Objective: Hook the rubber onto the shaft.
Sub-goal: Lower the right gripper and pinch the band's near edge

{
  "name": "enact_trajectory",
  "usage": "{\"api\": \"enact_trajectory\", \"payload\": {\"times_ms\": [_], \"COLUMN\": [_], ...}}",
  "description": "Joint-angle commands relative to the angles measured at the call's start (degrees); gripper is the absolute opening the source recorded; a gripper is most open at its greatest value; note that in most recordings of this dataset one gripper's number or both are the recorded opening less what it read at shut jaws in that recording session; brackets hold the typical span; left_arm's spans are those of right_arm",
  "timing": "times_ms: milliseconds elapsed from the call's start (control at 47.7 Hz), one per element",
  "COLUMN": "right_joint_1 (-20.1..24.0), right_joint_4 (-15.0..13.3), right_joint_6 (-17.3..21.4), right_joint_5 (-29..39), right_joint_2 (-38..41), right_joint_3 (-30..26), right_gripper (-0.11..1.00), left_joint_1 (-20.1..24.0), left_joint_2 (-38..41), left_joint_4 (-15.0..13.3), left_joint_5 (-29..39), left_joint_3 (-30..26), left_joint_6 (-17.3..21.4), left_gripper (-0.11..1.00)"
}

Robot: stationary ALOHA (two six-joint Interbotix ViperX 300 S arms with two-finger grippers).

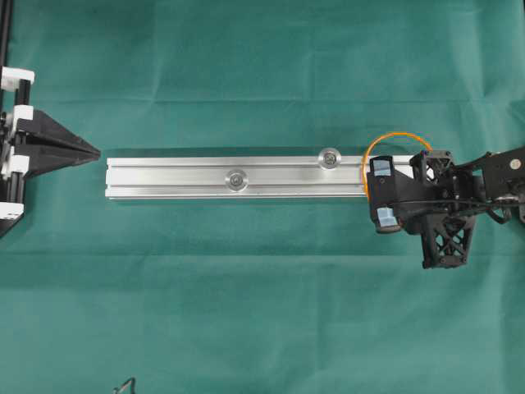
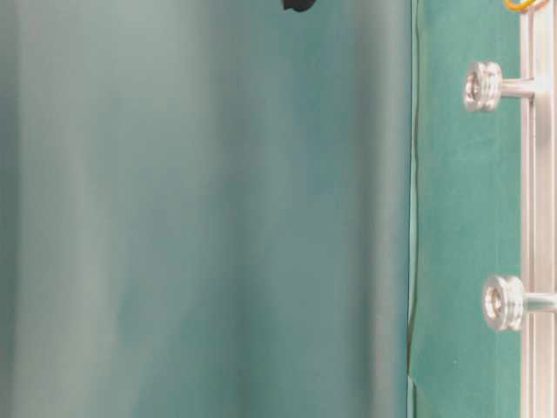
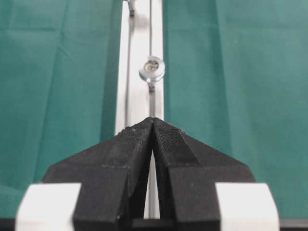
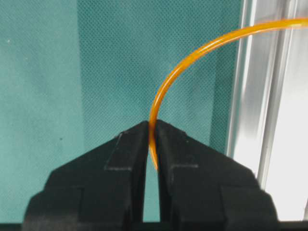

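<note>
The rubber [image 1: 394, 135] is a thin orange loop arching over the right end of the silver rail [image 1: 172, 177]. My right gripper [image 4: 151, 126] is shut on the rubber [image 4: 192, 53] just beside the rail's edge; from the jaws the band rises and curves over the rail. From overhead the right gripper [image 1: 381, 199] sits at the rail's right end, its fingertips hidden under the wrist camera. Two silver shafts stand on the rail, one [image 1: 329, 158] close to the band, the other [image 1: 237, 177] further left. My left gripper [image 1: 95, 152] is shut and empty, off the rail's left end.
Green cloth [image 1: 262, 312] covers the table. In the table-level view the two shafts [image 2: 483, 85] [image 2: 503, 302] stick out sideways from the rail [image 2: 541, 209]. In the left wrist view the rail [image 3: 139, 86] runs straight ahead with a shaft [image 3: 152, 69] on it.
</note>
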Motion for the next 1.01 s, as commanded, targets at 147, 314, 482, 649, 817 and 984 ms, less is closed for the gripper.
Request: {"api": "enact_trajectory", "payload": {"times_ms": [147, 314, 482, 649, 817, 984], "right_joint_1": [0.18, 0.18, 0.18, 0.09, -0.09, -0.62], "right_joint_4": [-0.26, -0.70, -0.79, -0.97, -2.11, -3.96], "right_joint_6": [-0.09, 0.00, -0.09, -0.09, -0.09, -0.09], "right_joint_5": [0.00, 0.00, 0.53, 4.22, 8.96, 13.54], "right_joint_2": [-0.35, -0.79, -2.02, -4.75, -8.53, -12.39], "right_joint_3": [-0.97, -0.97, -1.14, -2.29, -3.60, -5.27], "right_gripper": [0.07, 0.07, 0.07, 0.07, 0.07, 0.07], "left_joint_1": [-0.09, -0.09, -0.09, -0.09, -0.09, -0.09], "left_joint_2": [0.44, 0.44, 0.44, 0.44, 0.44, 0.44], "left_joint_4": [0.18, 0.18, 0.18, 0.18, 0.18, 0.18], "left_joint_5": [-0.18, -0.18, -0.18, -0.18, -0.18, -0.18], "left_joint_3": [-1.49, -1.49, -1.49, -1.58, -1.49, -1.49], "left_joint_6": [0.00, 0.00, 0.00, 0.00, 0.00, 0.00], "left_gripper": [0.00, 0.00, 0.00, 0.00, 0.00, 0.00]}}
